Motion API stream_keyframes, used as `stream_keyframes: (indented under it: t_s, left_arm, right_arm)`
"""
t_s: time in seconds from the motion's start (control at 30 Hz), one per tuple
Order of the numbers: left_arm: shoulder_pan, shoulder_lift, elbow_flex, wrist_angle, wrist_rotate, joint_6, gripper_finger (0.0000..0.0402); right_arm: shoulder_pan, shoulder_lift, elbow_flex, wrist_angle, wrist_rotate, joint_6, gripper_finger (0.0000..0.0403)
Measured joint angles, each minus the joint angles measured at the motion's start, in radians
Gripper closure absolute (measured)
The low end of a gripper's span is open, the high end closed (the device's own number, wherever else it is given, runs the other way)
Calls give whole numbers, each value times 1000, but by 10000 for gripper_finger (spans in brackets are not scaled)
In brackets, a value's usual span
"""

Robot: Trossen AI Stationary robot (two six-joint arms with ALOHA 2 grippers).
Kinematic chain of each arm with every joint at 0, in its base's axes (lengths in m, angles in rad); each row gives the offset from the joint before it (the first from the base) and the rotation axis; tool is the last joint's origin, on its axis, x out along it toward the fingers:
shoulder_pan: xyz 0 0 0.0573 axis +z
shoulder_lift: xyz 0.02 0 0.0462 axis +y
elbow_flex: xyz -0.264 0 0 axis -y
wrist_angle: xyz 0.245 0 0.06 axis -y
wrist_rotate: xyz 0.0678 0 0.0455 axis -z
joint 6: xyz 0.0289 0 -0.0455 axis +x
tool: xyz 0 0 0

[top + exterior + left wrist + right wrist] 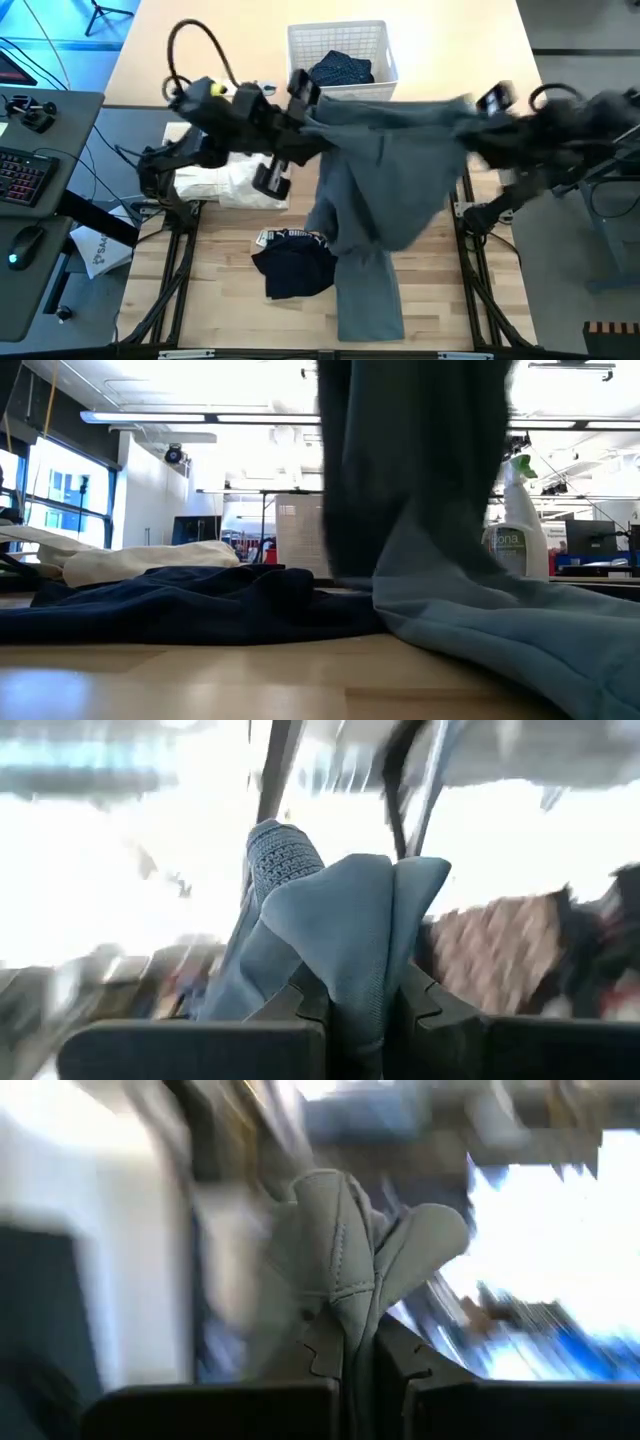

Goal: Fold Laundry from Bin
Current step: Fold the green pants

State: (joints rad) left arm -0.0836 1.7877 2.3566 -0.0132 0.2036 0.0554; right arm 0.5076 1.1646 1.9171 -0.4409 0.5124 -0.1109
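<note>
Grey-green trousers hang pinched in both arms' closed jaws above table.

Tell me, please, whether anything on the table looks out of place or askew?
Yes: the navy piece lies crumpled rather than folded, and the grey trousers, shut in the left gripper and right gripper, hang lopsided, their lower end dragging on the table.
</note>
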Motion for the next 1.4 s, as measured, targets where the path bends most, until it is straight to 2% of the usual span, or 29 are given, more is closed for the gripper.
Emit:
stream_keyframes:
  t_s: [0.07,0.13,0.2,0.33,0.43,0.5,0.57,0.6,0.63,0.73,0.8,0.9,0.97,1.1,1.23,1.4]
  left_arm:
    - [8,24,-1,156,64,-82,376]
    - [11,57,-7,281,116,-187,376]
    - [1,96,-7,374,139,-293,376]
    - [-38,143,-7,522,143,-441,376]
    - [-76,148,-6,555,151,-407,376]
    - [-90,147,-3,546,159,-360,376]
    - [-86,141,-2,485,145,-323,376]
    - [-76,136,-1,447,135,-305,376]
    - [-62,125,0,392,126,-283,376]
    - [-20,41,0,174,80,-203,376]
    - [12,-29,1,12,30,-182,376]
    - [60,-64,7,-194,-11,-160,376]
    - [80,-59,6,-314,-18,-151,376]
    - [98,-33,2,-464,-26,-148,376]
    - [95,-20,3,-549,-21,-136,376]
    - [96,0,0,-669,-31,-117,376]
  right_arm:
    - [-1,4,4,211,-217,-94,396]
    - [-4,24,1,348,-484,-135,396]
    - [-8,49,-2,433,-637,-133,396]
    - [5,121,44,493,-714,-61,396]
    - [8,216,128,502,-792,-27,396]
    - [13,260,204,448,-830,-56,396]
    - [16,268,289,310,-792,-134,396]
    - [16,262,329,241,-734,-174,396]
    - [16,253,366,163,-652,-207,396]
    - [14,228,445,-65,-321,-214,396]
    - [12,211,432,-174,-113,-181,396]
    - [12,198,390,-342,119,-95,390]
    - [13,180,387,-473,224,5,377]
    - [11,169,392,-730,324,229,322]
    - [11,168,387,-896,316,352,240]
    - [10,127,389,-1013,281,419,133]
